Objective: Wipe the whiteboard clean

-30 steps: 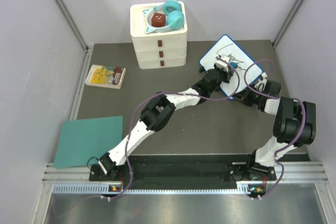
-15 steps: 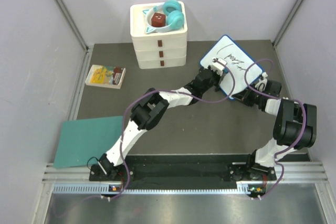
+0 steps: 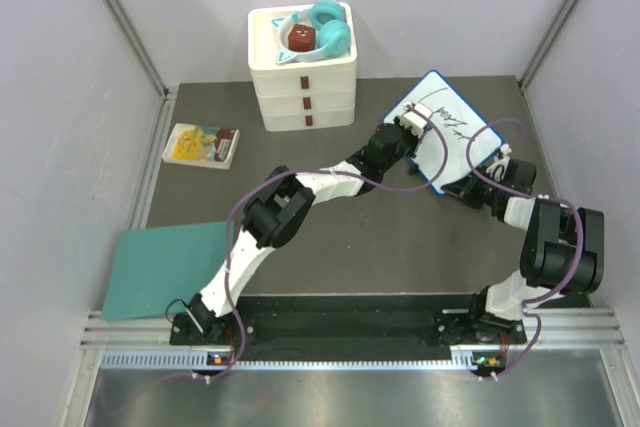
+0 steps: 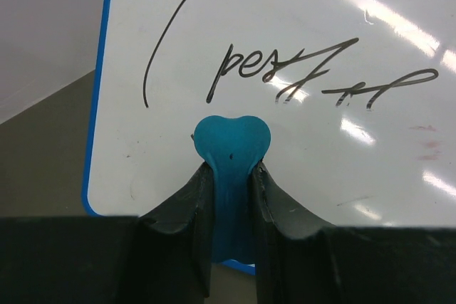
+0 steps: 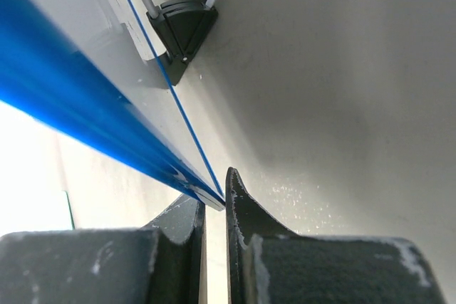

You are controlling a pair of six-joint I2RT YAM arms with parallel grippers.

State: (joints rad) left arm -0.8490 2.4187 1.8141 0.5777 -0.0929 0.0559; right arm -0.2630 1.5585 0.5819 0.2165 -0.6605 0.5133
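The whiteboard (image 3: 452,132), blue-rimmed with black handwriting, stands tilted at the back right. My left gripper (image 3: 408,123) is shut on a teal heart-shaped eraser (image 4: 233,142), which rests against the board's lower left part, below the writing (image 4: 285,76). The black fingers (image 4: 201,197) clamp the eraser's stem. My right gripper (image 3: 468,183) is at the board's near edge. In the right wrist view it (image 5: 215,201) is shut on the blue rim (image 5: 85,108), and a black foot (image 5: 184,25) shows under the board.
A white drawer box (image 3: 302,82) with teal headphones (image 3: 328,27) on top stands at the back centre. A yellow booklet (image 3: 201,145) lies at the left. A flat teal sheet (image 3: 170,267) lies at the near left. Grey walls close in both sides.
My left gripper slid with the eraser from over the writing to the board's left part. The writing still shows. The board's tilt shifted slightly, with the right gripper still on it.
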